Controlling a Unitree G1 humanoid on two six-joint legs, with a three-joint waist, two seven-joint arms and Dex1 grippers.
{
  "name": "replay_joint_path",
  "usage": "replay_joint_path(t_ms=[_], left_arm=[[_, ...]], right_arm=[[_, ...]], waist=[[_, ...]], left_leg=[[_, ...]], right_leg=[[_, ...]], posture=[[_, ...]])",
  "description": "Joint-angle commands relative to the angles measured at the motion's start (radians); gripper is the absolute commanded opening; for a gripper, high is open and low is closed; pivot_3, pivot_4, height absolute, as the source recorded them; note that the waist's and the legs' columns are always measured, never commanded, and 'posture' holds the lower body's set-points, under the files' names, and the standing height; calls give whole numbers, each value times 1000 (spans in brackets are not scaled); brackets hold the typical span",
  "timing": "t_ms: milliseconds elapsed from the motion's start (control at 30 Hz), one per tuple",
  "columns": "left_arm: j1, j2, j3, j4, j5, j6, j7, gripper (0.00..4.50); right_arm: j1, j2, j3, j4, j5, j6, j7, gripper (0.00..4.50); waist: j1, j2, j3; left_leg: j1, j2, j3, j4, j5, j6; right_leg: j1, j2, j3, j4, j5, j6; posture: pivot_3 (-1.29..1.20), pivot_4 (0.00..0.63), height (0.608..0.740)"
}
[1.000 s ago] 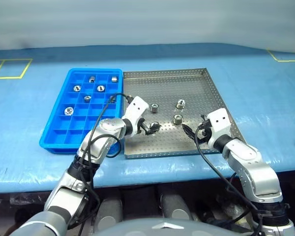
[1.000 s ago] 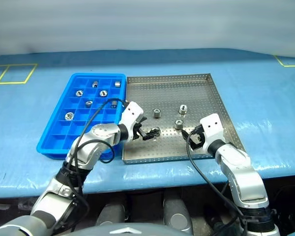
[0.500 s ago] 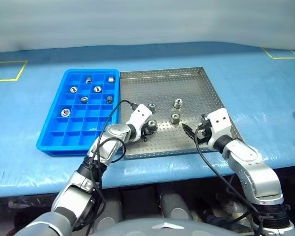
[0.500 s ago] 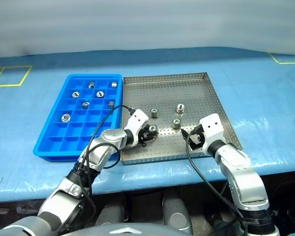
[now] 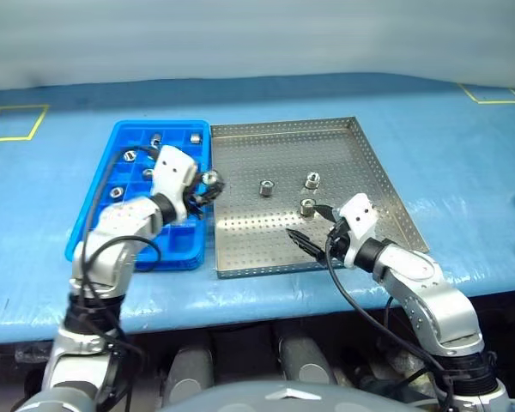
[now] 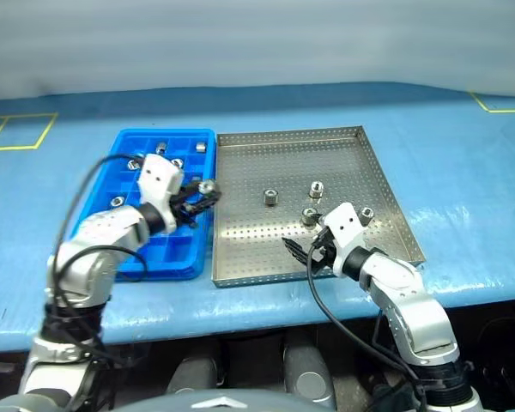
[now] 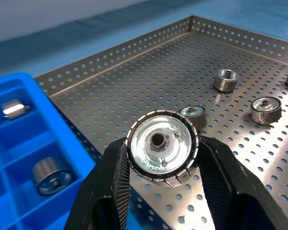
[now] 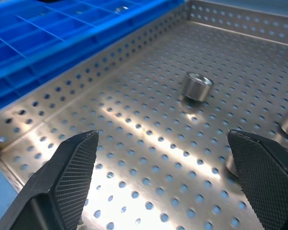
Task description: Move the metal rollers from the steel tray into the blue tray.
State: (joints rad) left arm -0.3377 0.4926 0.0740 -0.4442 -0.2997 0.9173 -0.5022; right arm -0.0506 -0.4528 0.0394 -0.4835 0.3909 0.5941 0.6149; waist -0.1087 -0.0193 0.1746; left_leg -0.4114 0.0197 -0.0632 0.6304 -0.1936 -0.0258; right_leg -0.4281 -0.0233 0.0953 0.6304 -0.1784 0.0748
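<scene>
One metal roller [image 7: 162,146] sits clamped between the two black fingers [image 7: 110,177] of the left gripper [image 5: 208,184], its holed end face turned toward the wrist camera. The held roller is raised above the boundary where the blue tray [image 5: 99,225] meets the steel tray [image 5: 343,154], over the blue tray's right edge. Loose metal rollers remain on the perforated floor of the steel tray: one near the centre [image 5: 265,187], one to its right [image 5: 312,179], and one just in front of that [image 5: 307,206]; the right eye view shows a further roller [image 6: 366,214] close to the tray's right rim. Several rollers already occupy compartments at the far end of the blue tray, among them one [image 5: 193,137] in the back row and one [image 5: 130,156] near the left wall. The two trays lie side by side, long edges touching, on a blue table surface [image 5: 463,172] marked with yellow lines. The right gripper [image 5: 307,233] hovers low over the near part of the steel tray with its jaws spread wide and nothing between them; its textured fingers [image 8: 72,163] frame one loose roller [image 8: 197,87] ahead of it.
</scene>
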Motion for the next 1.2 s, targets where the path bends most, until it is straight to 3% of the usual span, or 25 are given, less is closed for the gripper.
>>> replay_joint_path(t_ms=[33, 200, 567, 700, 767, 833, 1000, 1200], left_arm=[[29, 65, 102, -96, 19, 107, 70, 1801], [122, 118, 161, -118, 85, 194, 170, 1801], [280, 179, 227, -147, 114, 286, 201, 1801], [252, 162, 199, -118, 122, 261, 223, 3128], [182, 84, 223, -129, 52, 229, 203, 3760], [110, -2, 236, -140, -49, 171, 141, 3760], [-72, -136, 31, 7, -73, 49, 86, 3760], [-291, -225, -302, 485, 101, -162, 17, 3760]], right_arm=[[-28, 10, 29, -65, 85, -16, 73, 4500], [-60, 6, 58, -18, 45, -28, 57, 4500], [-75, 5, 57, 6, 8, -34, 18, 4500], [-77, 8, 62, 11, -1, -36, 6, 4500], [-77, 11, 61, 13, -4, -37, -3, 4500], [-75, 14, 59, 16, -10, -38, -14, 4500], [-71, 7, 53, 33, -48, -20, -58, 4500], [-67, -12, 35, 48, -72, 28, -95, 4500]], waist=[[7, -1, 0], [34, -2, 1], [59, -5, 1], [59, -5, 1], [63, -5, 1], [71, -6, 0], [73, -7, -1], [51, -7, -1]], left_leg=[[0, 0, 0, 0, 0, 0], [0, 0, 0, 0, 0, 0], [-1, 0, 1, 0, 0, 0], [0, 0, 1, 0, 0, 0], [0, 0, 1, 0, 0, 0], [-1, 0, 2, 0, 0, 0], [-1, 0, 2, 1, 0, 0], [-1, -1, 2, 1, 0, 0]], right_leg=[[0, 0, 0, 0, 0, 0], [0, 0, 0, -2, 0, 0], [-1, -1, -1, -3, 0, 0], [-1, -1, -1, -3, 0, 0], [-1, -1, -1, -3, 0, 0], [0, -1, -1, -3, 0, 0], [1, -1, -1, -3, 0, 0], [1, -1, 1, -3, 1, 1]], posture=[[23, 150, 740], [55, 150, 740], [48, 150, 740], [40, 150, 740], [31, 150, 740], [21, 150, 740], [-8, 150, 740], [-76, 150, 740]])
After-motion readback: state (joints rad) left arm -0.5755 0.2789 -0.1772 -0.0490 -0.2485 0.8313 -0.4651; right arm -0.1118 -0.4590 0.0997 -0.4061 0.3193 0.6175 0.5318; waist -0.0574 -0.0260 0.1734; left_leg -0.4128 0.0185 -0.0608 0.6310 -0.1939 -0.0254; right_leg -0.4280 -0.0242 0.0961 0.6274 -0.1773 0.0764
